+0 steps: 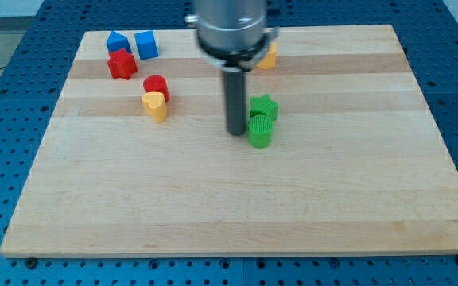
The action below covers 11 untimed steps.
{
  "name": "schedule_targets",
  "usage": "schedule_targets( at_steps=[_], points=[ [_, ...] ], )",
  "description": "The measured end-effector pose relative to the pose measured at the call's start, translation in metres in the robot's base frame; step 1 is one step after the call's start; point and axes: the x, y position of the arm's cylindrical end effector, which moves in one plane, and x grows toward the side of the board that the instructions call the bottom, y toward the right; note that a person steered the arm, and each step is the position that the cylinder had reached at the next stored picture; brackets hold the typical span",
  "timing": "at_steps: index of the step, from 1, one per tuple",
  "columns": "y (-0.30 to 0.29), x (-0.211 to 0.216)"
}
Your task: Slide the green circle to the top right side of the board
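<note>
My arm comes in from the view's top, its grey cylindrical housing cut off by the frame edge. From it my straight dark rod hangs upright. My tip (236, 133) rests low at the bench (213, 206), just to the view's left of the green circle (260, 131), touching or nearly so.

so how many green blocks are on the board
2, touching near the centre: the green circle just right of my tip, and the green star directly above it. None seems hidden.

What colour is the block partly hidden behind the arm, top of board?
Yellow, seen in the camera view.
</note>
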Motion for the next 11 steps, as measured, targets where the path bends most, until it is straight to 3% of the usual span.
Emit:
schedule_targets(
  at_steps=[1,2,3,4,6,9,11],
  points=[
    [0.053,0.039],
    [0.03,0.067],
    [0.052,0.088],
    [0.101,0.051],
    [0.119,-0.047],
    [0.199,-0.035],
    [0.204,-0.135]
  ],
)
